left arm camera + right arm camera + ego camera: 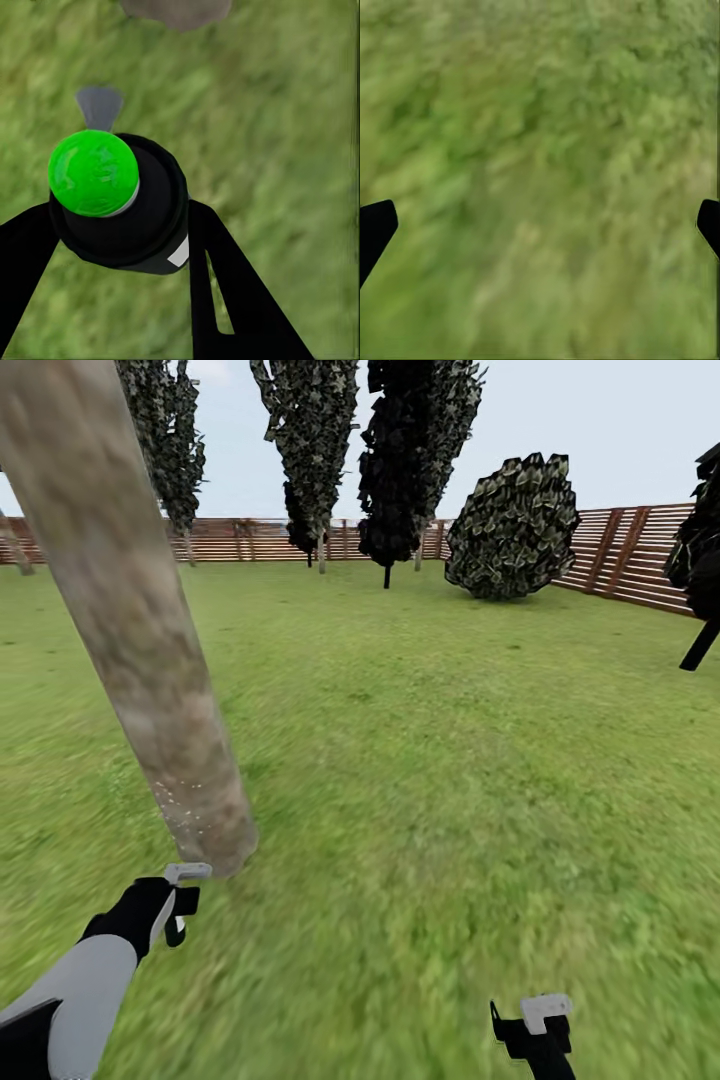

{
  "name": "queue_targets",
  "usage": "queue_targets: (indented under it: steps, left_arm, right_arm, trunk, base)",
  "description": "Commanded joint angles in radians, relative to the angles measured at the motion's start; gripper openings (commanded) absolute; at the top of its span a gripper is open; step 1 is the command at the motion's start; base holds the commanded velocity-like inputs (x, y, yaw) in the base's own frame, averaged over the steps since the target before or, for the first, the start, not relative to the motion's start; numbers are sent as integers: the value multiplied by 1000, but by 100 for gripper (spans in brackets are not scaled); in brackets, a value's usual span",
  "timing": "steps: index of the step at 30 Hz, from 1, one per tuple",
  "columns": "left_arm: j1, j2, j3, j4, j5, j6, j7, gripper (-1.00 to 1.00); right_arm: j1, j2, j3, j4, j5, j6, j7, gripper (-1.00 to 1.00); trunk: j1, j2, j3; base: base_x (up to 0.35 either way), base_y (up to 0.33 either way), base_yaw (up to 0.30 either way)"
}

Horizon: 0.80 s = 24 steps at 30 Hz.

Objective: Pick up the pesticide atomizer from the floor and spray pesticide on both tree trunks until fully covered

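Observation:
The pesticide atomizer [120, 202], a black bottle with a bright green round cap and a small grey nozzle, sits between the fingers of my left gripper [120, 225], which is shut on it. In the head view my left gripper [180, 905] hangs low over the grass, just short of the foot of a thick mottled grey-beige tree trunk [130, 620]. Tiny whitish specks of pesticide [185, 805] dot the bark near the base. The trunk's base [176, 11] also shows past the bottle. My right gripper [540, 1025] is open over bare grass [540, 150], holding nothing.
Green lawn [450, 760] stretches ahead to a brown slatted fence [630, 555]. Dark cypress-like trees [410, 460] and a round bush [512, 528] stand along it. Another dark tree [700, 580] is at the right edge.

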Motion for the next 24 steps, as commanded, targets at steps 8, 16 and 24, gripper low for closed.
queue_targets:
  steps: [8,16,24]
  left_arm:
    - [0,1,19,1,-2,-2,-1,-100]
    - [0,5,19,3,-6,-18,0,-100]
    - [0,8,18,5,-9,-19,-1,-100]
  right_arm:
    - [0,0,0,0,0,0,0,100]
    - [0,0,1,0,0,0,1,100]
    - [0,0,1,0,0,0,0,100]
  trunk:
    - [0,0,0]
    - [0,0,0]
    - [0,0,0]
  base:
    - [233,-197,49]
    - [159,-237,266]
    - [153,-253,188]
